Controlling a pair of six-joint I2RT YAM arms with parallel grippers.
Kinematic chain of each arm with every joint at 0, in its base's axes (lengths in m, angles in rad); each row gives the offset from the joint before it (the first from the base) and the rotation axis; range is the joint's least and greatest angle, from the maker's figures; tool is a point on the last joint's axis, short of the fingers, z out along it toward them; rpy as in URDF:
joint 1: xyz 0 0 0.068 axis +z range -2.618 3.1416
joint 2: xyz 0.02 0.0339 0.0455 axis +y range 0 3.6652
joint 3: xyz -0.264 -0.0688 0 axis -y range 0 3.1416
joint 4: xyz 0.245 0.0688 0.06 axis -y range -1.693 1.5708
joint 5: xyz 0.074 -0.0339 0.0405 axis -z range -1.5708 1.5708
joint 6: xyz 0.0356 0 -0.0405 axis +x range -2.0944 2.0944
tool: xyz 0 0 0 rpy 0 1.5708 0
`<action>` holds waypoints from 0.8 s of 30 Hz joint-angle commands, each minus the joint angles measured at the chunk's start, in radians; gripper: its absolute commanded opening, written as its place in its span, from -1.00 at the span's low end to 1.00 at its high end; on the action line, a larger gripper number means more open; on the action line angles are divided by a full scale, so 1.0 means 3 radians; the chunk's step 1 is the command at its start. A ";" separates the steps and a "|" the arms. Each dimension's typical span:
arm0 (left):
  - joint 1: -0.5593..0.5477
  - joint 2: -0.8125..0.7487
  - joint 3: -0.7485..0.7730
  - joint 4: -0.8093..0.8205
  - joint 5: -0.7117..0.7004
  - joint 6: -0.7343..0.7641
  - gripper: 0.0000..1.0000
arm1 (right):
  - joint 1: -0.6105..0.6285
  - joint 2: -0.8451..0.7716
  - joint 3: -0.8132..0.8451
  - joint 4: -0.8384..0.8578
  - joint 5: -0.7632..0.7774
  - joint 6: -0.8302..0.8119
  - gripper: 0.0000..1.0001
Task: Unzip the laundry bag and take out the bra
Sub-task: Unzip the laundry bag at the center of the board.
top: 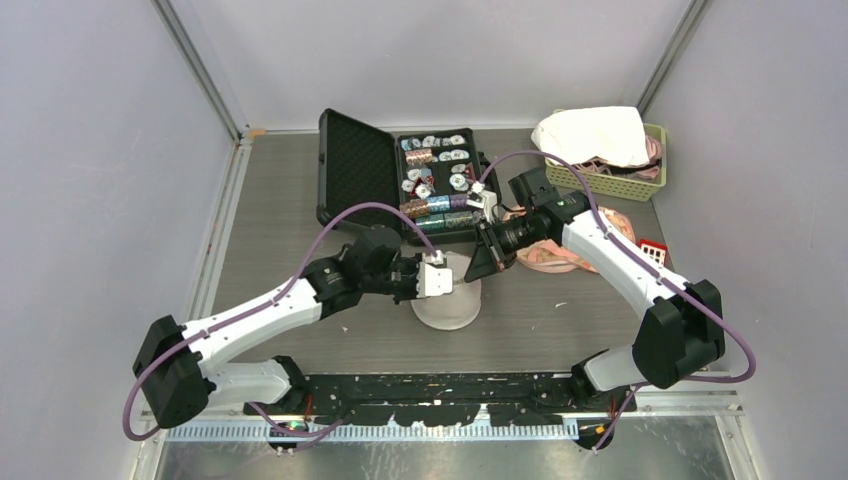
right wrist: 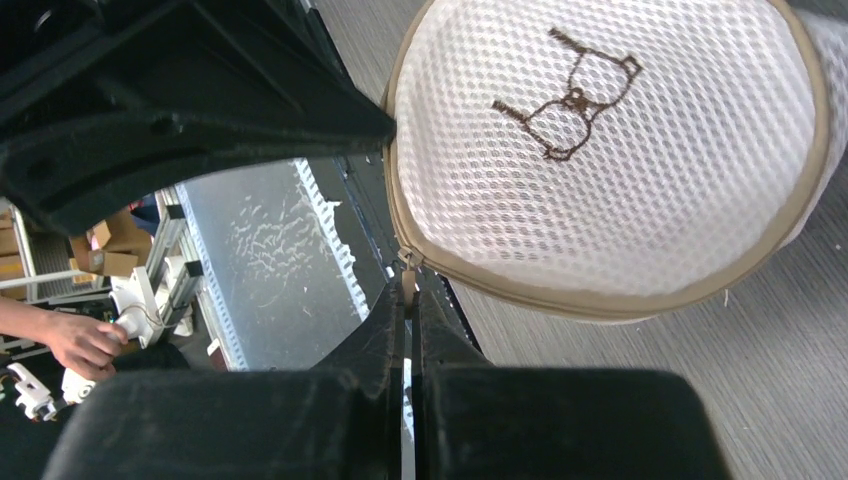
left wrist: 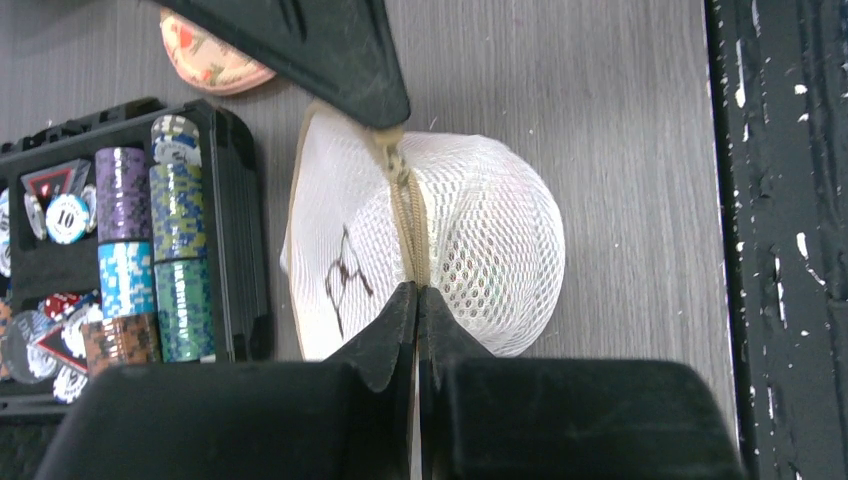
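Note:
The laundry bag (top: 447,305) is a round white mesh pouch with a tan zipper (left wrist: 408,215) and a brown bra drawing (right wrist: 570,100). It is held up off the table centre between both grippers. My left gripper (left wrist: 417,292) is shut on the bag's zipper seam at one end. My right gripper (right wrist: 410,285) is shut on the small tan zipper pull (right wrist: 408,268) at the bag's rim; its finger shows in the left wrist view (left wrist: 300,40). The zipper looks closed along the stretch that shows. The bra inside the bag is hidden by the mesh.
An open black case of poker chips (top: 395,180) lies just behind the bag. A green basket (top: 655,150) with laundry stands at the back right. A pink garment (top: 550,255) and a small red object (top: 652,250) lie under the right arm. A person's hand (right wrist: 70,340) shows beyond the table's near edge.

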 commanded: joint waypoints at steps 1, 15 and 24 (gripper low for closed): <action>0.0140 -0.0154 -0.0135 -0.0007 -0.0120 0.0170 -1.00 | -0.0028 -0.0176 0.0060 -0.0147 -0.0023 -0.0138 -0.99; 0.0390 -0.0447 -0.0327 0.0069 0.0070 0.0137 -1.00 | -0.0025 -0.0268 -0.0007 -0.0089 -0.0086 -0.0027 -0.99; -0.0016 -0.0261 0.0152 -0.0042 0.0170 -0.0145 -0.20 | 0.0031 -0.0273 -0.0025 0.0033 -0.0098 0.0082 -0.99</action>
